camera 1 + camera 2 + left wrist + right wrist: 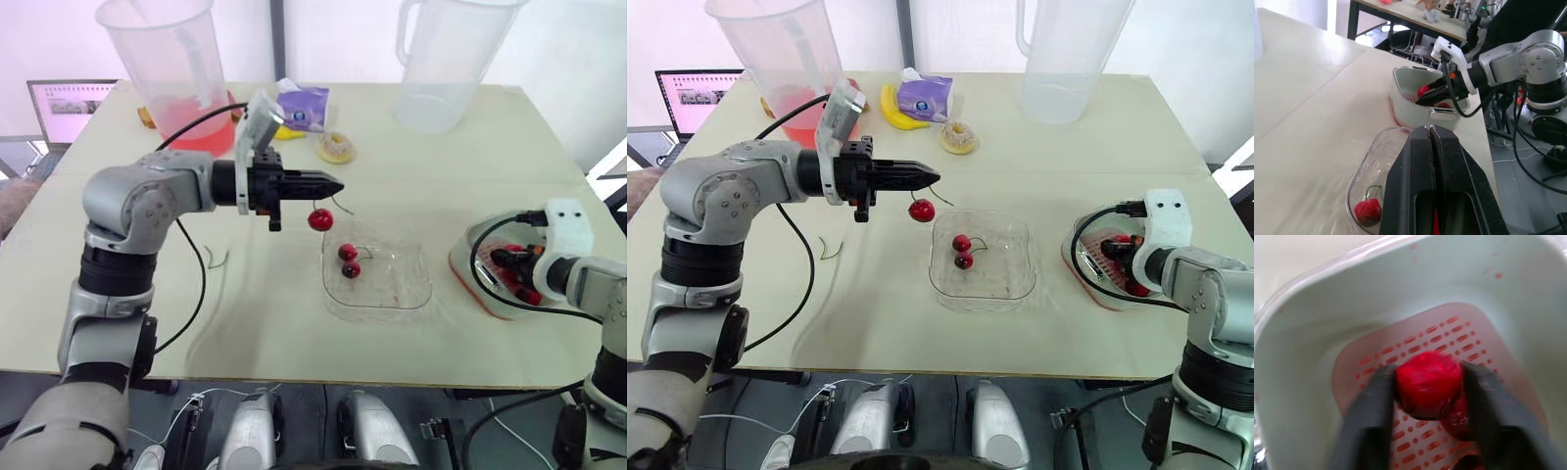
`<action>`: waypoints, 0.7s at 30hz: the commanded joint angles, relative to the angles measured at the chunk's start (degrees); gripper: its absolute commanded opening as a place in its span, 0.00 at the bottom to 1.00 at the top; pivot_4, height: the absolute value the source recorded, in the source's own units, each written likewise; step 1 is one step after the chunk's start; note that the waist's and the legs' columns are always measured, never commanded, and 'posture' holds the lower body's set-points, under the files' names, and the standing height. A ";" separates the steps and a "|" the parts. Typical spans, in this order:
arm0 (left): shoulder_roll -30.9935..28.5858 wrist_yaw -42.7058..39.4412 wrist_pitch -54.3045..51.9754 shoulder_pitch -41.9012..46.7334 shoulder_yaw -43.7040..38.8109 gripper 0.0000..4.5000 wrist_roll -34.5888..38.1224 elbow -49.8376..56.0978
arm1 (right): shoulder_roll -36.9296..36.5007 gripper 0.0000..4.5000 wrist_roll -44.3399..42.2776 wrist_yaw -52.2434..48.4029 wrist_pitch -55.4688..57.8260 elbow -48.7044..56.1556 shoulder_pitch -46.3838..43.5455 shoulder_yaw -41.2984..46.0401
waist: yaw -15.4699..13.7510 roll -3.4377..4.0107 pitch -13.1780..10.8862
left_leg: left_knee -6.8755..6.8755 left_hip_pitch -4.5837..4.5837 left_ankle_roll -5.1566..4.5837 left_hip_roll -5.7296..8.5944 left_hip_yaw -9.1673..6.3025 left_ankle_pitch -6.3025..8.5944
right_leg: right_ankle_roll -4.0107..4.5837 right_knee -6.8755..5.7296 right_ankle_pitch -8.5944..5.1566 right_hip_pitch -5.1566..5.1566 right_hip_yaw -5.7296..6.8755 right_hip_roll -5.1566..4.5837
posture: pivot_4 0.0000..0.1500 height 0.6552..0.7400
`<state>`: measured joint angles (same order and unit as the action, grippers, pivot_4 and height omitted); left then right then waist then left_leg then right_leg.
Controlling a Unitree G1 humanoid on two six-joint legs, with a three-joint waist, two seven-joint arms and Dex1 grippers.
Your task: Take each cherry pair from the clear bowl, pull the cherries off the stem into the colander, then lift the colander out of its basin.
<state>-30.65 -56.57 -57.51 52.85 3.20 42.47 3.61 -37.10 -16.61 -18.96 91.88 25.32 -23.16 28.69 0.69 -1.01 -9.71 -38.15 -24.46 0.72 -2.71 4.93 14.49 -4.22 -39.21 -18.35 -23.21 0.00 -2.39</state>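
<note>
Your left gripper [331, 183] is clamped tight on a thin stem [343, 207], and one dangling cherry [319, 219] hangs from it above bare table [265, 313], just outside the far-left corner of the clear bowl [1029, 264]. That is your main risk: if the stem slips or snaps there, the fruit probably drops on the table and rolls, since neither bowl nor colander is under it. Your right gripper [1122, 251] sits down inside the colander [1449, 333] at the near right, fingers closed on a held cherry [1427, 384]. Squeeze harder and you may crush it. Pull out at an angle and the fingers could catch the colander and drag the basin [1415, 98] towards the table edge. One cherry pair [348, 259] waits in the bowl, and the lift-out looks close. The right wrist view gives you what the head views cannot: the held cherry seated between the fingers directly over the perforated floor, with more red fruit beneath it. The left wrist view confirms those fingers meet with no gap, while the head views tell you where the dangling cherry hangs relative to the bowl.
</note>
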 commanded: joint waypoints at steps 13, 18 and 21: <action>0.56 -0.35 0.41 2.09 -1.16 0.00 1.44 0.70 | 5.22 0.99 -37.63 -12.04 0.62 12.23 -12.37 -1.39 | 0.22 -0.01 -0.01 | 0.03 0.01 -0.19 -0.05 -0.05 0.11 | 0.00 0.01 0.00 0.01 0.01 -0.04 | 1.00 1.00; 1.20 -1.28 -0.26 2.58 -1.54 0.00 2.53 0.59 | 14.29 0.99 -40.64 -4.49 0.61 9.20 -17.46 -9.11 | 0.28 0.00 -0.01 | 0.02 0.00 -0.19 -0.05 -0.06 0.11 | 0.01 -0.02 0.00 -0.01 0.02 -0.05 | 1.00 1.00; 1.01 -1.64 -0.57 2.72 -1.50 0.00 3.08 0.85 | 16.42 0.99 -41.05 -2.29 0.61 7.13 -19.19 -10.93 | -0.01 0.00 -0.01 | 0.01 -0.03 -0.19 -0.04 -0.04 0.11 | 0.00 0.00 0.00 -0.02 0.03 -0.09 | 1.00 1.00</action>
<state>-29.27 -57.47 -58.19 54.21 3.14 44.48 3.30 -20.93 -56.51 -22.31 92.10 32.43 -41.16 17.69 0.67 -1.01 -9.72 -38.15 -24.50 0.53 -2.72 4.89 14.60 -4.22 -39.20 -18.35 -23.23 0.04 -2.52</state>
